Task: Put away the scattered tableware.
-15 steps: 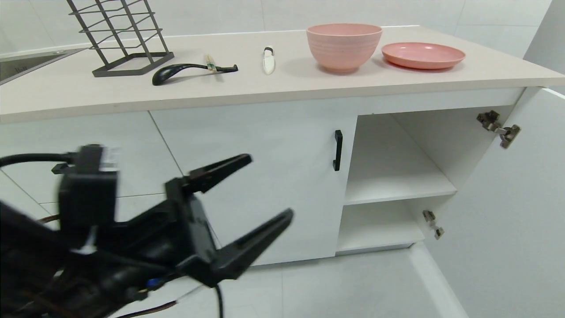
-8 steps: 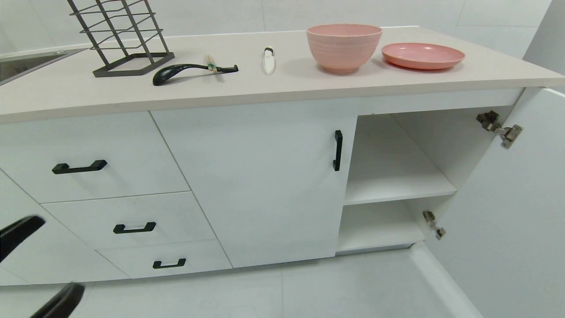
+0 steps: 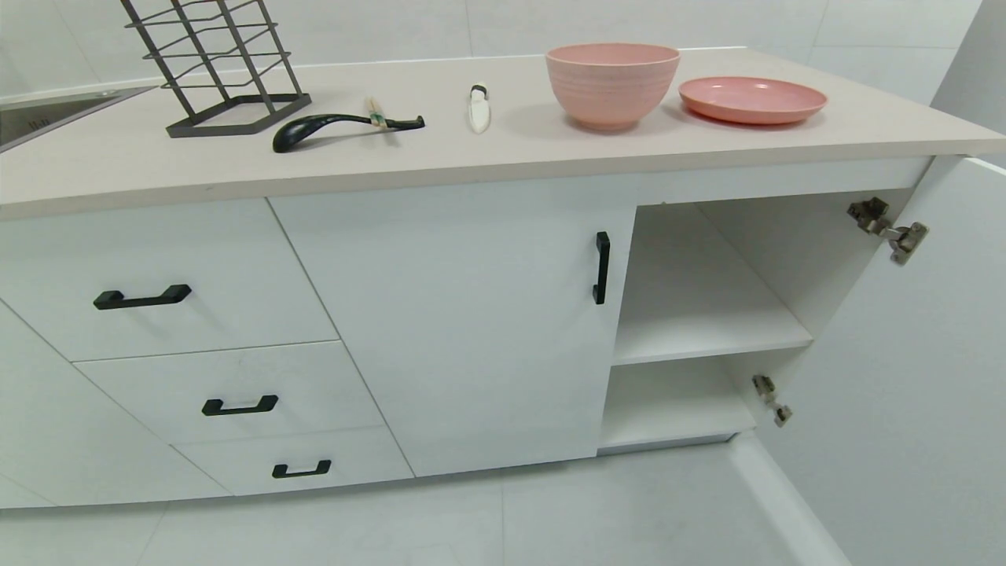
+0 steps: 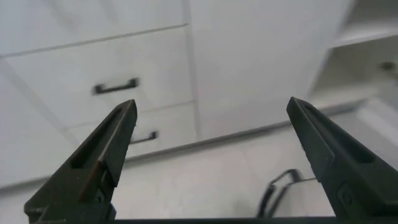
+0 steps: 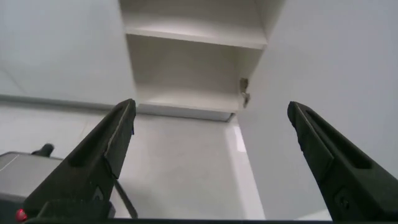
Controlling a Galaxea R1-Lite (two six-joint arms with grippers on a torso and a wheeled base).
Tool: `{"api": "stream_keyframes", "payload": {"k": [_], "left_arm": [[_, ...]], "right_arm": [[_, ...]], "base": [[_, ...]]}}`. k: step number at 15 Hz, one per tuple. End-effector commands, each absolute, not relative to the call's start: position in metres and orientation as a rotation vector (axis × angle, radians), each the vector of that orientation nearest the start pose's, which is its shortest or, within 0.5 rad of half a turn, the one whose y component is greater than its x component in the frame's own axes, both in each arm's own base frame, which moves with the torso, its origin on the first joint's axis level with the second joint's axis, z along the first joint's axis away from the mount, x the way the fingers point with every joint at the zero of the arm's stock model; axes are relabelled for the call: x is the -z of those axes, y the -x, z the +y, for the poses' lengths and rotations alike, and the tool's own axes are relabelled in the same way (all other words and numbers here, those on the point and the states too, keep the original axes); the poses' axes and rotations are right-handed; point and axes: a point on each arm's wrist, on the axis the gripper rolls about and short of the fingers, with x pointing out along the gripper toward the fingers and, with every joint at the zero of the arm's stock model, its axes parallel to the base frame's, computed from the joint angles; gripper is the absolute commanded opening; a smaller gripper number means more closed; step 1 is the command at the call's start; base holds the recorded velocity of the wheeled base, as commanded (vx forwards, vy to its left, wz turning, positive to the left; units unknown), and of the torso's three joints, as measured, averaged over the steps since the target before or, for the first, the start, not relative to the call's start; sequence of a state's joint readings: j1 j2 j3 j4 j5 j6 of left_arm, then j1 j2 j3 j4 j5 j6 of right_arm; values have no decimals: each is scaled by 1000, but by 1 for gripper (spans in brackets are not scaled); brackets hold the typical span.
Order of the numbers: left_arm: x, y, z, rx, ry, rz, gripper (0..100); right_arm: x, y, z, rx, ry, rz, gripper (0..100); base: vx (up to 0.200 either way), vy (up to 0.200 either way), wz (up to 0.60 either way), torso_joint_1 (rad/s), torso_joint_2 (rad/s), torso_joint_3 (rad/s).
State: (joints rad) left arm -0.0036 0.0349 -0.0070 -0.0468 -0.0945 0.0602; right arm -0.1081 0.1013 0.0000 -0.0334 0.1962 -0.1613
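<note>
Task barely begun: pink bowl, pink plate, black ladle, chopsticks and white utensil all lie on the countertop, above the open cupboard at right. Left gripper and right gripper gape wide, holding nothing.

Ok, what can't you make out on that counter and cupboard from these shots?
Rack: head view, top cut off by the picture's edge.
Sink: head view, mostly beyond the left edge.
Bowl: head view, inside hidden by its own wall.
Small white utensil: head view, too small to identify.
Drawers: head view, shut fronts hide any contents.
</note>
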Motion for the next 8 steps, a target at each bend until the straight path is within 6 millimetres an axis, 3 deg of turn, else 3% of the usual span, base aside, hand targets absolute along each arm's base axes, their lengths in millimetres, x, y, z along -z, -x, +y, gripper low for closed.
{"api": "stream_keyframes", "payload": {"k": [1, 4, 8], "left_arm": [[-75, 23, 1, -46, -75, 5, 100], [-76, 23, 0, -22, -74, -1, 100], [-76, 23, 0, -25, -14, -1, 100]], "right_arm": [[-80, 15, 4, -2, 140, 75, 100], [-77, 15, 3, 63, 11, 100, 100], [-77, 15, 3, 72, 0, 100, 100]], "base": [[0, 0, 0, 0, 0, 0], [0, 0, 0, 0, 0, 0], [0, 0, 0, 0, 0, 0]]}}
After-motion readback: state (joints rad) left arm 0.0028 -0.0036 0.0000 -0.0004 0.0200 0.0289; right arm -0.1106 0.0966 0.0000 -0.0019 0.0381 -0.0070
